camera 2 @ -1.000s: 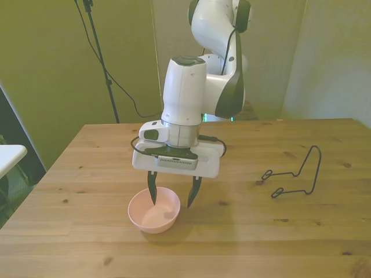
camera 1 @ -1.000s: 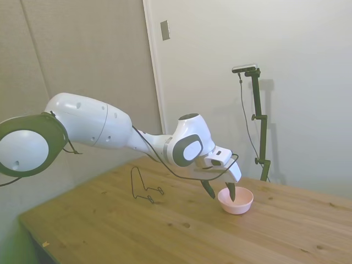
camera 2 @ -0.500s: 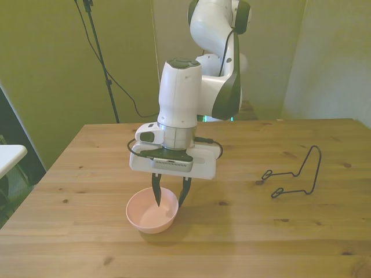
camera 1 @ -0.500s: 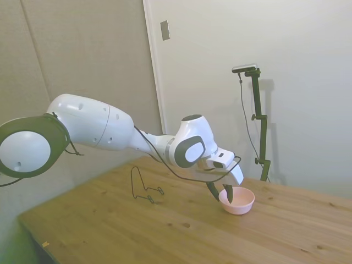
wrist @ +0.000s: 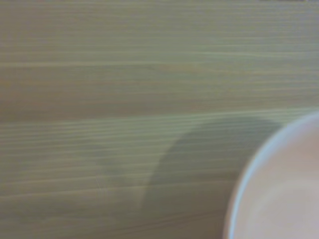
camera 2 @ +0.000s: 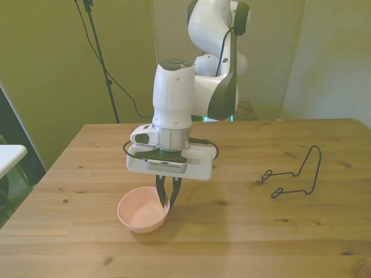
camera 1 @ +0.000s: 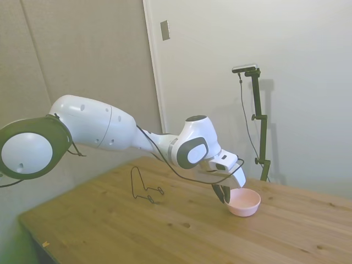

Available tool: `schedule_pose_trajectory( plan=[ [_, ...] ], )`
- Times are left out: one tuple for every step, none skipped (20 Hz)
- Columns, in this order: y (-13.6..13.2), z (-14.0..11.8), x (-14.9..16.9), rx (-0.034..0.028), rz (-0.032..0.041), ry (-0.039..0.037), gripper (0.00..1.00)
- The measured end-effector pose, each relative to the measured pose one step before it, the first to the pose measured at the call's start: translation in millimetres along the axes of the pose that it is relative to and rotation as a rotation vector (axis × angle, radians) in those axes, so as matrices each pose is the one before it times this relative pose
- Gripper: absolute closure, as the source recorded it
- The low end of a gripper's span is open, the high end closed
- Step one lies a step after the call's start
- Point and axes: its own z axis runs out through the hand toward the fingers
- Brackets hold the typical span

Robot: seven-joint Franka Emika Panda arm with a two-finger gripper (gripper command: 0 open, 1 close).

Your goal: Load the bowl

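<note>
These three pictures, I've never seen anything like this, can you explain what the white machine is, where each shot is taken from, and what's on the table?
The white machine is a robot arm. At its end sits a two-finger hand, pinched shut on the rim of a small pink bowl. One picture is taken from beside the table, one from across it facing the robot, and the blurry one from a camera on the wrist, showing wood grain and the bowl's edge. On the wooden table there is also a thin black wire rack, standing apart from the bowl on the front view's right.
</note>
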Motion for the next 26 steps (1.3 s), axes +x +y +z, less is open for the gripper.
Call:
schedule_pose_trajectory(
  plan=[
    [-0.42,-2.34,0.81,0.01,0.00117,-0.0042,1.0],
    [-0.92,-3.55,0.5,0.01068,-0.0005,-0.00453,1.0],
    [-1.19,-4.75,-0.35,0.01232,0.00042,-0.00871,1.0],
    [-2.3,-6.7,-0.99,0.01615,-0.00209,-0.00898,1.0],
    [-3.69,-8.03,-2.2,0.01706,-0.0009,-0.0105,1.0],
    [-5.38,-9.78,-3.71,0.02137,-0.00165,-0.01088,1.0],
    [-6.27,-10.74,-4.99,0.0197,-0.00445,-0.01008,1.0],
    [-7.32,-11.41,-6.54,0.02257,-0.00542,-0.01025,1.0],
    [-7.87,-12.56,-8.58,0.02128,-0.00966,-0.01246,1.0],
    [-6.74,-10.84,-9.05,0.01843,-0.00898,-0.01452,1.0],
    [-7.59,-11.73,-11.06,0.02191,-0.01219,-0.01513,1.0],
    [-6.72,-10.81,-11.39,0.01639,-0.01205,-0.01397,1.0],
    [-6.24,-8.44,-11.8,0.01686,-0.01044,-0.01621,1.0],
    [-6.13,-6.5,-12.08,0.01526,-0.01055,-0.01204,1.0],
    [-5.99,-4.46,-12.46,0.01306,-0.01169,-0.01171,1.0],
    [-6.12,-2.73,-12.92,0.01355,-0.00948,-0.01385,1.0],
    [-6.02,-1.59,-11.96,0.01252,-0.00907,-0.01396,1.0],
    [-6.4,-0.73,-11.56,0.00931,-0.01007,-0.01242,1.0],
    [-5.6,-0.63,-10.2,0.00594,-0.01168,-0.00939,1.0],
    [-3.86,-0.18,-7.97,0.00195,-0.01035,-0.00654,1.0],
    [1.18,-0.49,-9.6,-0.00166,-0.00409,-0.0091,1.0],
    [-0.27,0.27,-0.5,0.00285,-0.00072,-0.00231,1.0],
    [-0.96,1.07,-1.32,0.01039,-0.00658,-0.00801,1.0],
    [-1.03,2.21,-1.88,0.014,-0.00727,-0.01207,1.0],
    [-1.12,3.32,-2.41,0.02029,-0.00919,-0.01689,1.0],
    [-0.71,3.16,-1.61,0.01844,-0.00673,-0.01463,1.0]
  ],
)
